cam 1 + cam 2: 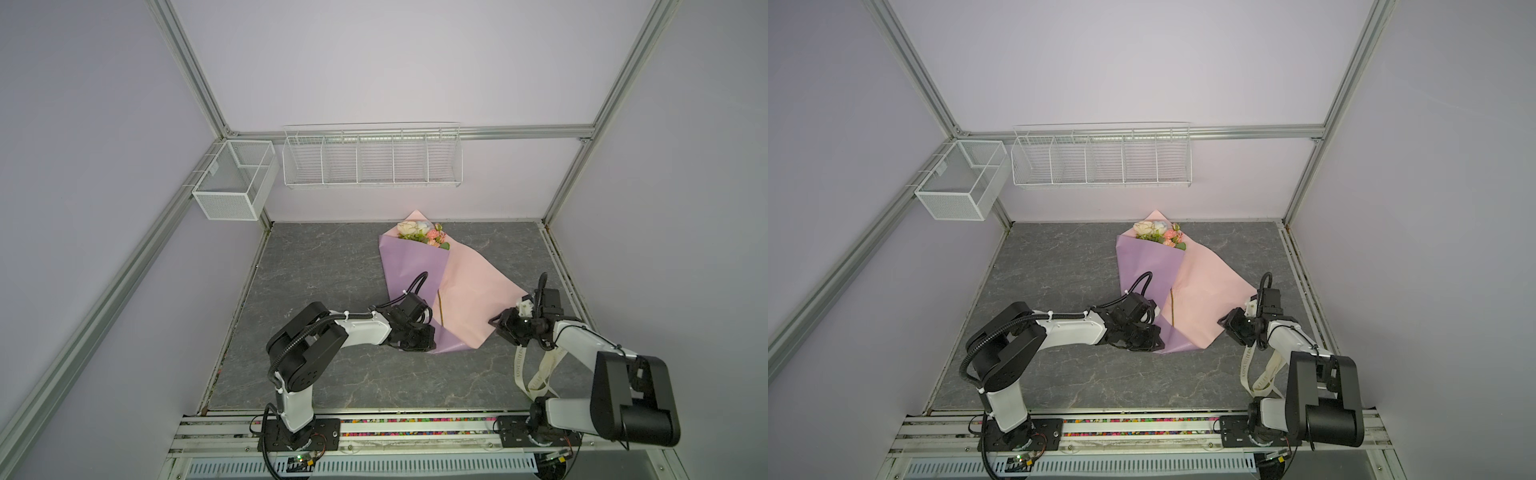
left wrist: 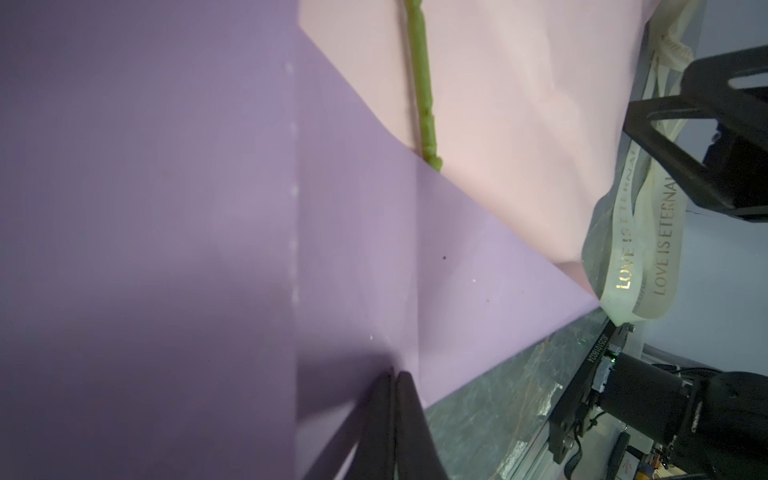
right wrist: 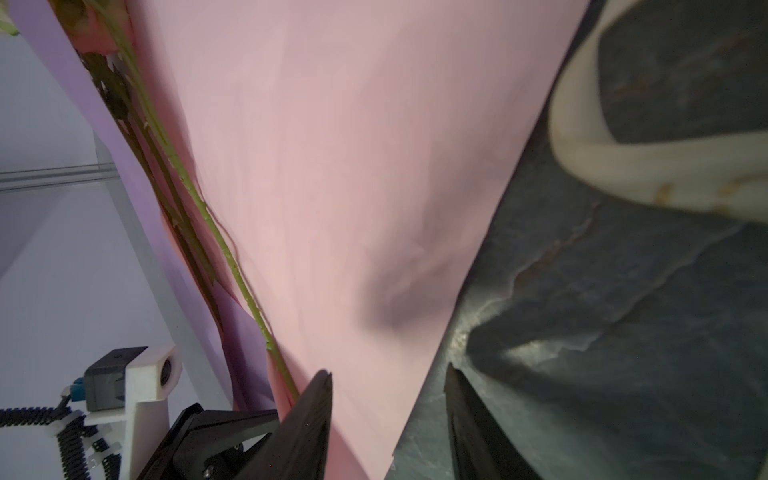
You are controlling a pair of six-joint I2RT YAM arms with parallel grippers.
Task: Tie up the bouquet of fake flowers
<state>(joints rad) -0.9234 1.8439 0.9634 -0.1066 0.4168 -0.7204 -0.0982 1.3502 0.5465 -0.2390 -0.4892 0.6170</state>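
Left wrist view shows your left gripper [image 2: 392, 376] with its jaws pressed together at the lilac edge of the wrapping paper [image 2: 208, 208]; whether paper is pinched between them you cannot tell. The bouquet of fake flowers [image 1: 419, 235] lies on that paper, with its blooms well beyond both grippers and a green stem just ahead of the left tips. Your right gripper [image 3: 389, 372] stands open, straddling the pink paper edge over the surface [image 3: 623, 332]. A cream ribbon [image 2: 627, 257] trails near it.
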